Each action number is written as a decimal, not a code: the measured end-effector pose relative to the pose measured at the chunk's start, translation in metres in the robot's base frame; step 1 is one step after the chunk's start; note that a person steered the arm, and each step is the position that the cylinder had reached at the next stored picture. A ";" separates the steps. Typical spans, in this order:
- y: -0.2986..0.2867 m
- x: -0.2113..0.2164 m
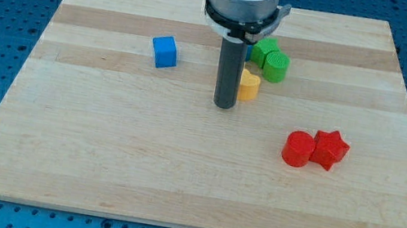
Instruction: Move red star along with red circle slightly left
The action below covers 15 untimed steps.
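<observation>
Nearest the camera sit the red circle (297, 149) and red star (329, 149), touching, star on the view's right; I have no pincer, only my tip (225, 105), well apart up-left beside the yellow block (249, 84); an off-centre push on the star could split the pair.

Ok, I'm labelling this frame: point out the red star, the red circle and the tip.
red star (330, 148): camera view, its top face.
red circle (297, 148): camera view, its top face.
my tip (225, 105): camera view, the rod's very end.
</observation>
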<state>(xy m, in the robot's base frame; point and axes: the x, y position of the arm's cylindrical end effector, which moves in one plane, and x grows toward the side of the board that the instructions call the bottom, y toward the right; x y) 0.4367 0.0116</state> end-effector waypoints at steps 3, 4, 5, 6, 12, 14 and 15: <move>0.009 -0.006; 0.009 -0.006; 0.009 -0.006; 0.011 0.002; 0.223 0.097; 0.205 0.091; 0.193 0.082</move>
<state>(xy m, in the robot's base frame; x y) 0.5185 0.2049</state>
